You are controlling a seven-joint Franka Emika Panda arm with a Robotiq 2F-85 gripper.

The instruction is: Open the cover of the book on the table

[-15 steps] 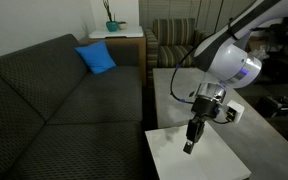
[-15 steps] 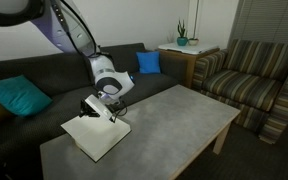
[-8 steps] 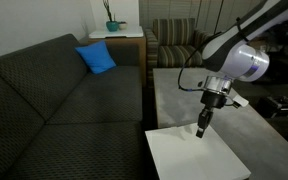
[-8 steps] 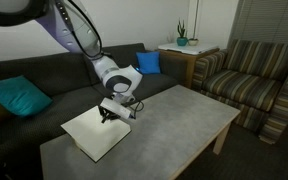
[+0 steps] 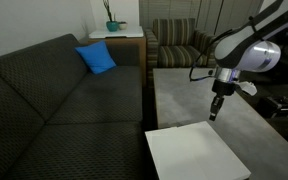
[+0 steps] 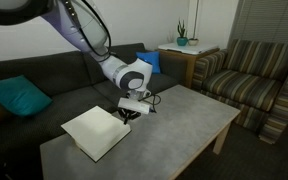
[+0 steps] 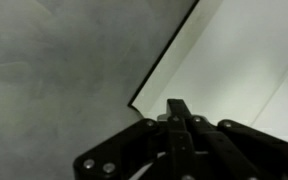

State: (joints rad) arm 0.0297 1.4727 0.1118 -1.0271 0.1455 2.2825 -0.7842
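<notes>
- White plain pages of the large thin rectangular book (image 5: 194, 152) face up on the pale grey mottled worktop (image 5: 179, 90).
- Dark gripper (image 5: 213, 115) clenched, empty, just beside the book's corner.

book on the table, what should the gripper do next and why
Probably lift clear and stop. The book lies with a plain white face up, so it looks already open, and the gripper is shut, holding nothing, above the table beyond the book's corner.
</notes>
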